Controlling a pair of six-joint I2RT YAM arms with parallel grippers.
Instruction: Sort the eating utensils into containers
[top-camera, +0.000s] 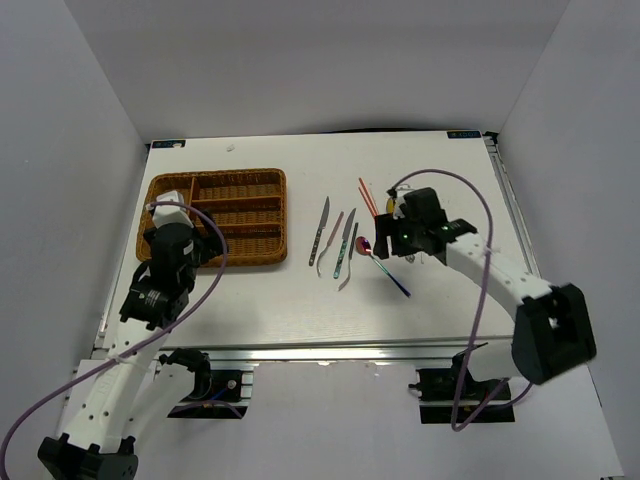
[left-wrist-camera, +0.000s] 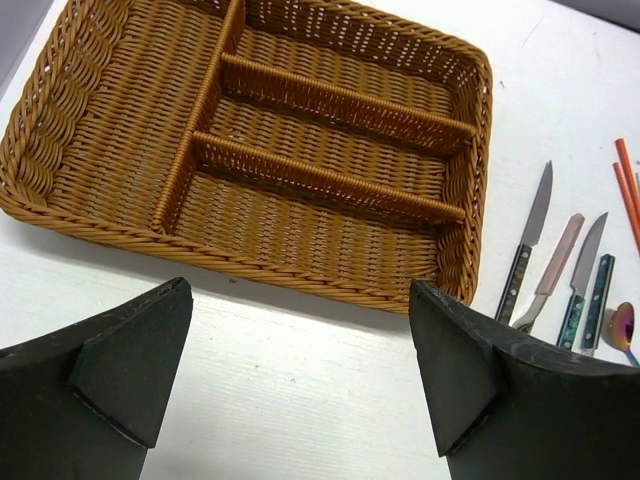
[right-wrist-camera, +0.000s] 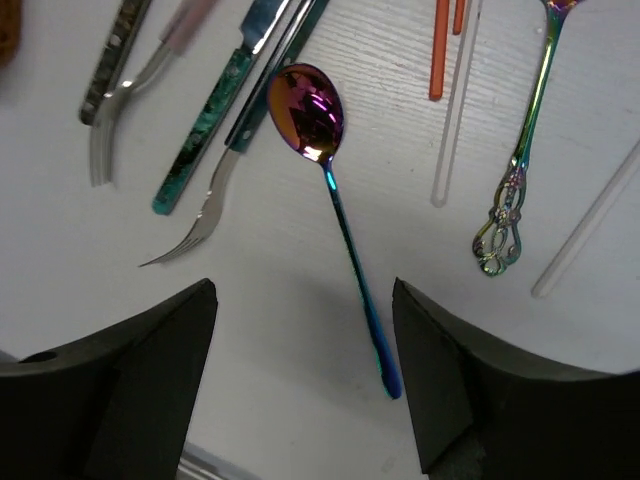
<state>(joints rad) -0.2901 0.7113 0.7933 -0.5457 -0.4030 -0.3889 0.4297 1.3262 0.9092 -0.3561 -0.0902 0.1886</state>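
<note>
The brown wicker tray (top-camera: 283, 215) lies at the table's left, and its compartments (left-wrist-camera: 330, 285) hold nothing. My left gripper (top-camera: 178, 232) hovers over the tray's near edge, jaws wide open (left-wrist-camera: 300, 380) above bare table. The utensils lie in a loose row mid-table: a dark-handled knife, a green-handled knife (right-wrist-camera: 205, 130), two forks (right-wrist-camera: 195, 225), orange chopsticks (top-camera: 368, 197) (right-wrist-camera: 440, 50) and a white stick (right-wrist-camera: 455, 120). The rainbow spoon (top-camera: 385, 268) (right-wrist-camera: 345, 230) lies below my right gripper (top-camera: 385, 240). That gripper is open (right-wrist-camera: 305, 370), with the spoon's blue handle tip between the fingers, close to the right one.
An ornate iridescent handle (right-wrist-camera: 520, 160) and another pale stick (right-wrist-camera: 590, 230) lie right of the spoon. White walls enclose the table on three sides. A metal rail (top-camera: 330, 350) runs along the near edge by the arm bases.
</note>
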